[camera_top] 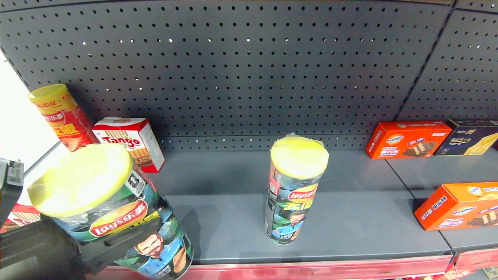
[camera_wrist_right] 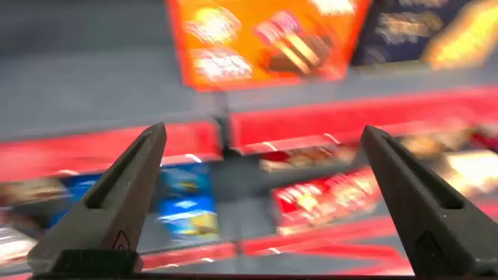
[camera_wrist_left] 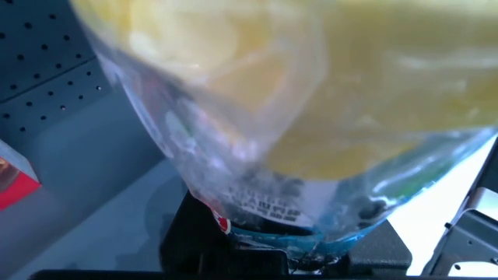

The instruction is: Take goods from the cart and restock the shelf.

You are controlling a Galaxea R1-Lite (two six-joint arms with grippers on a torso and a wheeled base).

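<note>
The left gripper (camera_top: 113, 243) pinches a can (camera_top: 97, 194), tilted, at the front edge of the shelf (camera_top: 233, 217). A second can (camera_top: 293, 190) stands upright on the shelf, well off to that gripper's right. The right gripper (camera_wrist_right: 264, 202) is spread and empty, facing an orange box (camera_wrist_right: 264, 39). One can looks stocked. The held one is not yet set down.

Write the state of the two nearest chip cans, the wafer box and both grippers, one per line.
held chip can: tilted, lid on.
standing chip can: upright on shelf, lid on.
wafer box: upright, closed.
left gripper: shut on held chip can.
right gripper: open, empty.
</note>
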